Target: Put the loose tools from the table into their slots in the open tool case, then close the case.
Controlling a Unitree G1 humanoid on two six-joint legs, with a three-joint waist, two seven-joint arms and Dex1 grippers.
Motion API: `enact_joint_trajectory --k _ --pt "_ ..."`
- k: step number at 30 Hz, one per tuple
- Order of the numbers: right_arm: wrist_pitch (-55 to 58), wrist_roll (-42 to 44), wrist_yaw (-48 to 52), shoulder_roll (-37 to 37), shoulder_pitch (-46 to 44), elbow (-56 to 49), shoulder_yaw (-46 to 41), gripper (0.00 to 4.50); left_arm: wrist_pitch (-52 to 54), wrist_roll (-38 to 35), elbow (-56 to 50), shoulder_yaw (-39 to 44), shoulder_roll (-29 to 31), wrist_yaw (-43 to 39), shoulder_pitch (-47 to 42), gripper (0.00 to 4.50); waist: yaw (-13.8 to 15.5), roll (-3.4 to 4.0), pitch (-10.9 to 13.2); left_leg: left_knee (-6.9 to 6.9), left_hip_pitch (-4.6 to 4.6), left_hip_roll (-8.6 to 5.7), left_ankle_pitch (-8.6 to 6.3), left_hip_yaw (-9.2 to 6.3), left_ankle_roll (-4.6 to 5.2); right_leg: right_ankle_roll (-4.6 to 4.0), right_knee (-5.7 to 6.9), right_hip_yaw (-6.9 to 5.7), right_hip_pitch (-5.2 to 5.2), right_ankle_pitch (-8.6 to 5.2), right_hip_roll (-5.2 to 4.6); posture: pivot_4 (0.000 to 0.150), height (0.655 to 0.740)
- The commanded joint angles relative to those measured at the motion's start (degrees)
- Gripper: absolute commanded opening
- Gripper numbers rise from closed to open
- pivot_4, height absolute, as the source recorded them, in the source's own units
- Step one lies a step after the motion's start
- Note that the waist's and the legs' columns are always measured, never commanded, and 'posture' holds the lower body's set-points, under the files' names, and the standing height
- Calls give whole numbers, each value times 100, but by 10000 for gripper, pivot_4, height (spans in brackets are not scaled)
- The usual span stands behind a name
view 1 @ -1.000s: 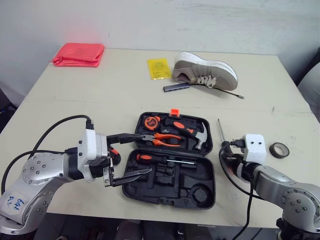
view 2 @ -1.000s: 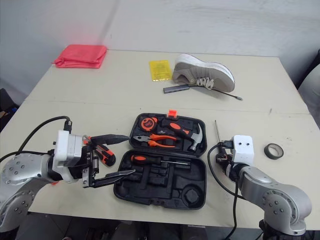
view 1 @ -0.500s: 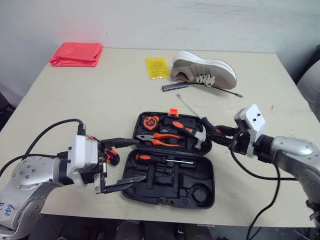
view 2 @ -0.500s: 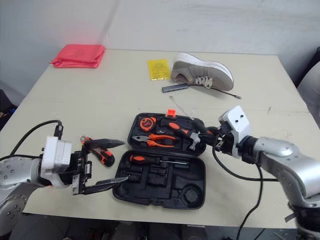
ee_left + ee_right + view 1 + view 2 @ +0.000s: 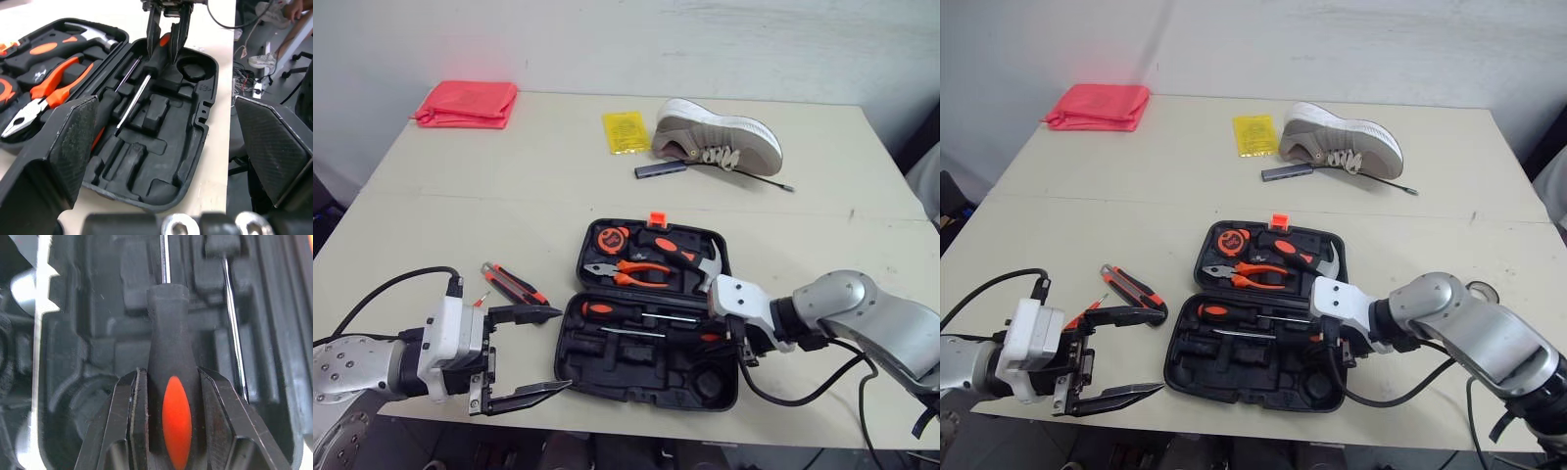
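The open black tool case (image 5: 641,367) lies mid-table, its lid holding a tape measure (image 5: 608,238), pliers (image 5: 634,273) and a hammer (image 5: 683,257). My right gripper (image 5: 735,340) is down over the tray's right side, shut on a black-and-orange screwdriver (image 5: 169,417) whose shaft (image 5: 641,331) lies along the tray. Just beyond it, another screwdriver (image 5: 599,309) sits in a slot. An orange-and-black utility knife (image 5: 513,284) lies on the table left of the case. My left gripper (image 5: 562,348) hovers open at the case's near left corner, holding nothing.
A grey shoe (image 5: 717,138), a yellow packet (image 5: 625,132), a grey bar (image 5: 660,169) and a thin rod (image 5: 760,179) lie at the back. A red cloth (image 5: 466,104) is at the far left. A tape roll (image 5: 1480,289) peeks out behind my right arm.
My right gripper carried the screwdriver from over the lid's right edge down into the tray. My left gripper drew back left from the case, uncovering the utility knife.
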Motion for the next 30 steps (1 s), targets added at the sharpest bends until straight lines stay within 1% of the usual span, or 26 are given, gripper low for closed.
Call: enact_joint_trajectory --k 1,10,15,18,25,27,28,30 --pt "126 -139 -69 79 -30 -133 43 10267 -2 -81 -206 140 26 29 66 45000 -1 0 0 1 0 1 0 -1 0 -1 1 -1 0 0 1 1500 7400" --pt "372 -332 -217 407 39 -119 211 10267 -39 -32 -132 79 54 -2 -5 45000 -17 -7 -4 2 6 2 -1 -2 -2 -13 9 -5 1 -2 15 1500 7400" --pt "383 -451 -139 395 49 -82 313 10266 -47 -27 -122 77 56 -25 -13 45000 -19 -9 -6 3 10 13 3 -3 -10 -27 9 -7 2 3 25 1500 7400" --pt "195 -589 -46 350 39 -77 401 10266 -56 -31 -106 82 52 -38 -17 45000 -18 -11 -7 3 10 18 5 -5 -13 -32 9 -9 2 3 26 1500 7400" --pt "289 -540 -15 363 138 -114 282 10266 -99 10 -64 37 24 -37 -37 45000 -14 -15 -10 2 10 21 5 -4 -14 -32 9 -10 2 3 28 1500 7400" --pt "259 -531 -83 448 137 -90 189 20669 -119 24 -32 30 21 -46 -55 45000 -13 -15 -10 2 10 21 5 -4 -14 -32 9 -10 2 3 28 1500 7400" --pt "240 -535 -119 490 132 -77 145 23257 -127 31 -21 27 18 -51 -58 45000 -14 -17 -10 3 10 21 5 -4 -14 -32 9 -10 2 3 29 1500 7400" --pt "362 -376 -29 517 23 -70 14 32476 -149 41 13 45 16 -76 -60 45000 -16 -14 -9 3 9 20 5 -4 -14 -32 9 -9 2 3 29 1500 7400"
